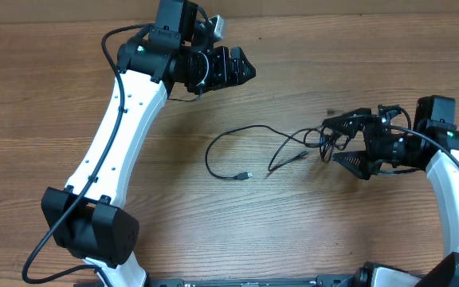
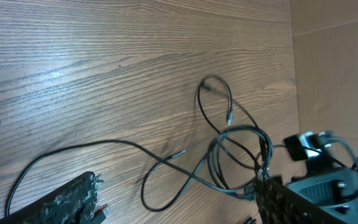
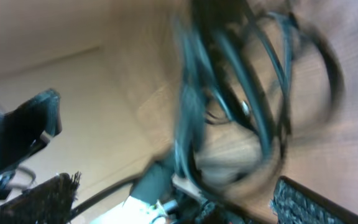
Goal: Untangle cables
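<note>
The cables are thin black cords on the wooden table. One makes a wide loop ending in a small plug. The others bunch into a tangle on the right. My right gripper is open, with its two fingers above and below the tangle. In the right wrist view the cables are blurred and close between its fingers. My left gripper is open and empty at the back, well apart from the cables. The left wrist view shows the tangle beyond its fingers.
A brown cardboard wall runs along the far edge of the table. The left arm's white link crosses the left side. The right arm curves along the right edge. Bare wood lies in front.
</note>
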Motion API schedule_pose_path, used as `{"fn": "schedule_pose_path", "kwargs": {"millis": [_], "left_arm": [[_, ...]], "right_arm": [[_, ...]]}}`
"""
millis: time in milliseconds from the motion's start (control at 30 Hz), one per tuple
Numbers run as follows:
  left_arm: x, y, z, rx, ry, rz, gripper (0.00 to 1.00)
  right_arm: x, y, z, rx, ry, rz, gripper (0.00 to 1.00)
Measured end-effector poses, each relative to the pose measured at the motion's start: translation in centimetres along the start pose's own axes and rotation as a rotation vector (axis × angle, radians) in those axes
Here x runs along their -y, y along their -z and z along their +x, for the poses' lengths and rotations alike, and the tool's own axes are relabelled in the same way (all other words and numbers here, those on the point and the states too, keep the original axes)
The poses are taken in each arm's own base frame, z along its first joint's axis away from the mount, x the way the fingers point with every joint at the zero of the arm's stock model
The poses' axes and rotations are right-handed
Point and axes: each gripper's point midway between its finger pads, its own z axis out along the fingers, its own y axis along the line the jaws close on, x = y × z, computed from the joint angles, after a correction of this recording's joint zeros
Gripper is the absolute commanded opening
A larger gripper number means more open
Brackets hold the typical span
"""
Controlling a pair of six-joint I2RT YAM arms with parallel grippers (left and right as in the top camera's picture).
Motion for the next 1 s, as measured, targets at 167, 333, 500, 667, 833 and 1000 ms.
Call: {"fn": "schedule_pose_path", "kwargs": {"millis": [167, 333, 500, 667, 833, 1000], "left_arm": [[-0.1, 0.0, 0.1, -0.005, 0.004, -0.003, 0.82], [0.2, -0.1, 0.2, -0.006, -0.003, 0.001, 0.82], [0.4, -0.3, 0.5, -0.014, -0.005, 0.001, 0.82], [0.4, -0.3, 0.5, -0.014, -0.005, 0.0, 0.82], [0.3, -0.3, 0.5, -0.014, -0.005, 0.0, 0.82], [0.3, -0.3, 0.4, -0.013, -0.005, -0.002, 0.82]], "right_arm": [[6.4, -1.0, 5.0, -0.09, -0.194, 0.424, 1.0], [10.3, 0.4, 6.1, -0.069, -0.154, 0.726, 1.0], [12.5, 2.5, 4.6, 0.027, -0.11, 0.898, 1.0], [11.6, 1.6, 1.1, 0.165, -0.054, 0.848, 0.99], [6.5, -1.6, -2.9, 0.232, 0.078, 0.59, 1.0], [4.2, -2.5, -2.5, 0.154, 0.135, 0.612, 1.0]]}}
